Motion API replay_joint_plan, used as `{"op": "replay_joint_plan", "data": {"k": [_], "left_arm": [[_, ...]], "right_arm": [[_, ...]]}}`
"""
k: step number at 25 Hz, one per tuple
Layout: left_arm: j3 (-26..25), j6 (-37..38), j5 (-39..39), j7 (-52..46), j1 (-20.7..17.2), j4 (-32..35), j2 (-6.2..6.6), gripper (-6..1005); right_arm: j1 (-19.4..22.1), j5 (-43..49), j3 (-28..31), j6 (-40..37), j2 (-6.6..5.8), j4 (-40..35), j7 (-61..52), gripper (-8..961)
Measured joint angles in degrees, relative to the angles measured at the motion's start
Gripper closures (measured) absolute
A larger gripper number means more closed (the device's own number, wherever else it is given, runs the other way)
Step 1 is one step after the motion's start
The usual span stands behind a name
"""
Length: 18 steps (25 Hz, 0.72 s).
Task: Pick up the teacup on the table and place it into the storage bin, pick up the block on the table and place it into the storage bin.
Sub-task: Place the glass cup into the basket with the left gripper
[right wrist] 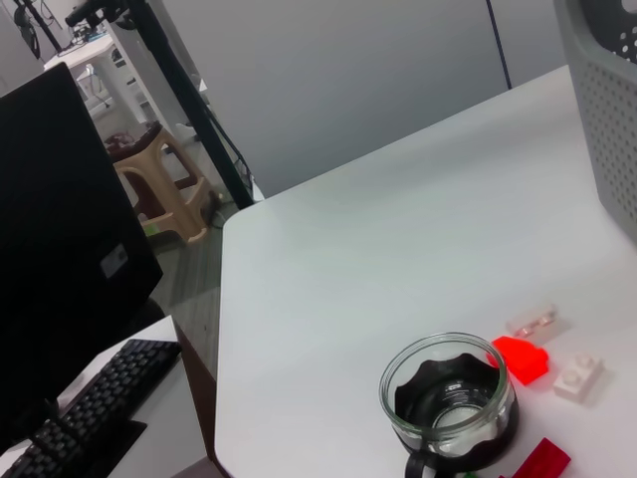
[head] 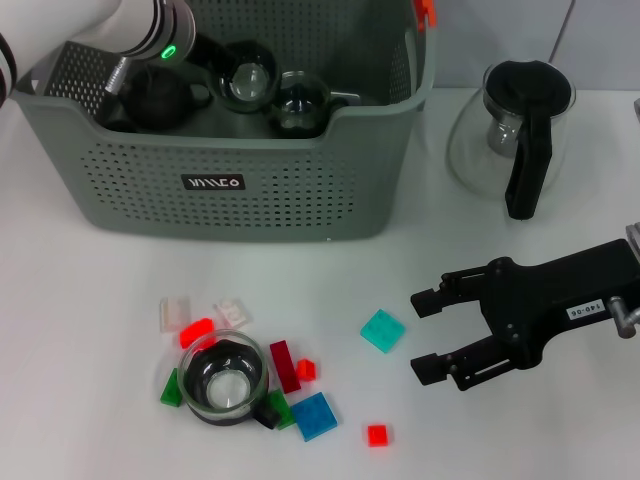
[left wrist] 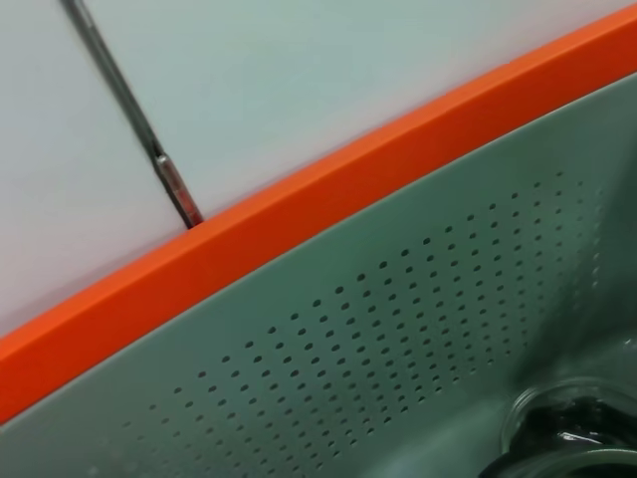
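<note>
The storage bin (head: 250, 190) is seen at the far left of the white worktop (head: 90, 300), its long axis running left to right and its labelled front wall turned toward the robot. Two glass teacups, one (head: 248, 82) beside the other (head: 300, 103), are seen inside it, next to a darker round object that cannot be identified. One more teacup (head: 224, 378) is seen upright on the worktop in front of the bin, mouth up, its black handle pointed toward the robot's right. Blocks are scattered around it: four red, two green, two pale clear ones, one blue (head: 314, 416) and one teal (head: 382, 330), the teal lying apart to the right. The left tool is lowered inside the bin and hidden by the arm (head: 150, 30); whether it is released or clenched cannot be told. The right tool (head: 427, 333) is held above the worktop, just right of the teal block, fingers spread wide with nothing between them. A glass pot (head: 510, 130) with a black handle stands to the right of the bin.
</note>
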<state>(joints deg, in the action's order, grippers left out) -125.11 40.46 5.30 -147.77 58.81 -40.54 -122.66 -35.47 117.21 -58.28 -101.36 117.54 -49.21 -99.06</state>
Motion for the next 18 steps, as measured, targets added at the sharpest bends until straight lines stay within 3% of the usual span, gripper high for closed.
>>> {"op": "replay_joint_plan", "data": {"k": [18], "left_arm": [[0.2, -0.1, -0.1, -0.1, -0.9, -0.1, 0.04, 936]], "right_arm": [[-0.4, 0.0, 0.2, 0.4, 0.08, 0.0, -0.5, 37]]}}
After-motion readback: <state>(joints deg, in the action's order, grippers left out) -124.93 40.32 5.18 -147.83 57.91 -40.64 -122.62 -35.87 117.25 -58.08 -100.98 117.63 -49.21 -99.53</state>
